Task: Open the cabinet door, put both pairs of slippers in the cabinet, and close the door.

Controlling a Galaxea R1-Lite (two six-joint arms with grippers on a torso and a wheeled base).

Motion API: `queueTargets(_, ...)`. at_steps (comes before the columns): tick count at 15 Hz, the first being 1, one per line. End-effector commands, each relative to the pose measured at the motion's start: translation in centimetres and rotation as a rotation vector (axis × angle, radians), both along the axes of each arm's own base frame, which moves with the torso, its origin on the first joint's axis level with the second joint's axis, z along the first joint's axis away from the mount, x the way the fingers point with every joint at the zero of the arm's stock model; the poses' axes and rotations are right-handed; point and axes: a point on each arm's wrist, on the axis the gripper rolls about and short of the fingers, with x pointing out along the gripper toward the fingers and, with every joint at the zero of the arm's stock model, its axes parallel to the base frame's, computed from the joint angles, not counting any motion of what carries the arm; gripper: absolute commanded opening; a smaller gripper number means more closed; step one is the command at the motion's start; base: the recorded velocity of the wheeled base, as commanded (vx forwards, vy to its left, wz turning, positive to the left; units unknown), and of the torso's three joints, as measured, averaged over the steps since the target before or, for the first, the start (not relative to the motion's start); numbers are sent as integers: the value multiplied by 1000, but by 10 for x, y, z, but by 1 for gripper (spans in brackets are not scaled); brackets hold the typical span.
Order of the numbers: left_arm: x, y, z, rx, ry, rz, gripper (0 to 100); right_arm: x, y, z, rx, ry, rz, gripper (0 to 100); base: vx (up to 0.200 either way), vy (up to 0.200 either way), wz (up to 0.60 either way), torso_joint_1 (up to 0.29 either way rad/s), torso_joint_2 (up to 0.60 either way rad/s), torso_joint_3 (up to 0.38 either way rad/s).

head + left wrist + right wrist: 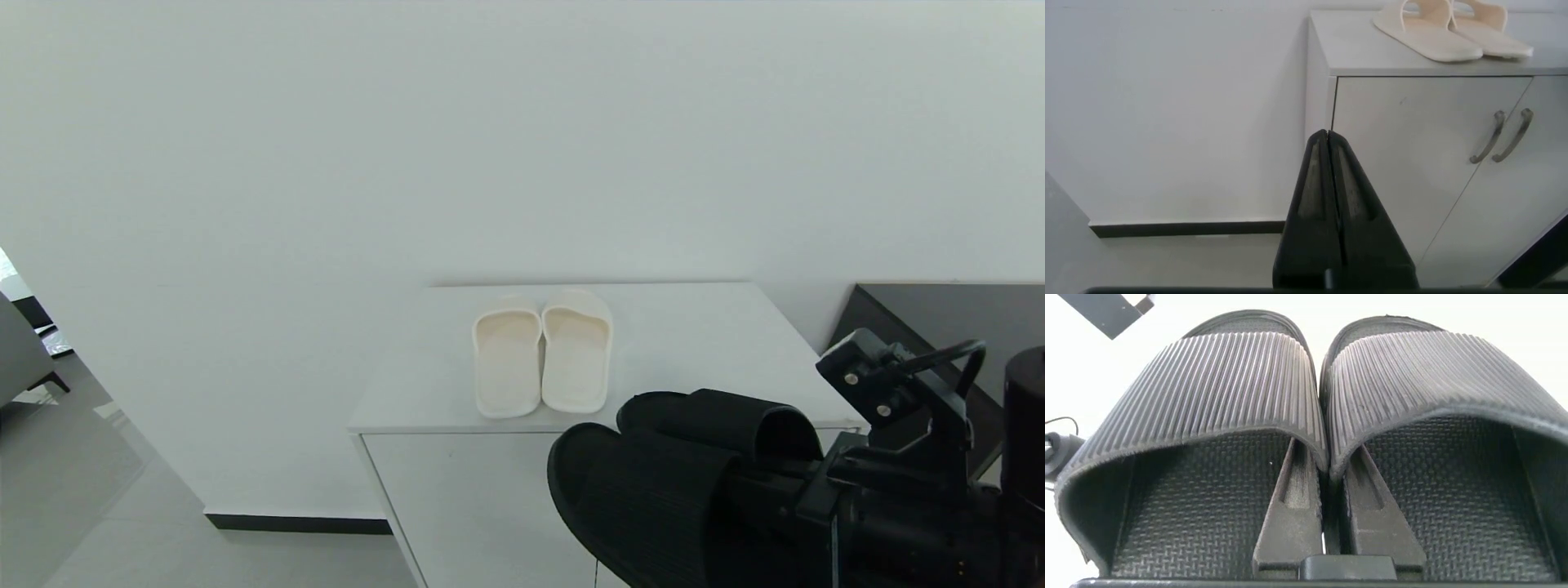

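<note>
A plain white wall (pixel 326 163) fills the far side. Along its foot runs a dark skirting strip (pixel 298 523). The floor (pixel 163 543) is light grey, with tile lines. At the far left stands a grey seat (pixel 16 351) on a dark leg. On the right, a dark flat surface (pixel 939 310) meets the wall.

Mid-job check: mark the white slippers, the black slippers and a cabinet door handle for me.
white slippers (pixel 576 359), head view, footbed of the slipper on the right.
black slippers (pixel 1233 388), right wrist view, ribbed strap of one slipper.
cabinet door handle (pixel 1489 136), left wrist view, middle of its bar.
</note>
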Motion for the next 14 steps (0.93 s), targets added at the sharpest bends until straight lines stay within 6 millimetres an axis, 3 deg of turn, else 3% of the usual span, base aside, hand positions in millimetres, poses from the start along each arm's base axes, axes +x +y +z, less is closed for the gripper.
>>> queueTargets(1, 0, 0, 0, -1, 0, 0, 0, 0, 1, -2, -7, 7, 3, 0, 0, 0, 0, 0, 0, 0)
queueTargets(10, 0, 0, 0, 4, 0, -4, 0, -5, -4, -8, -9, 28, 40, 0, -200, 0, 0, 2, 1, 3)
queueTargets(14, 0, 0, 0, 4, 1, -4, 0, -4, -4, -12, 0, 26, 45, 0, 0, 0, 0, 0, 0, 0)
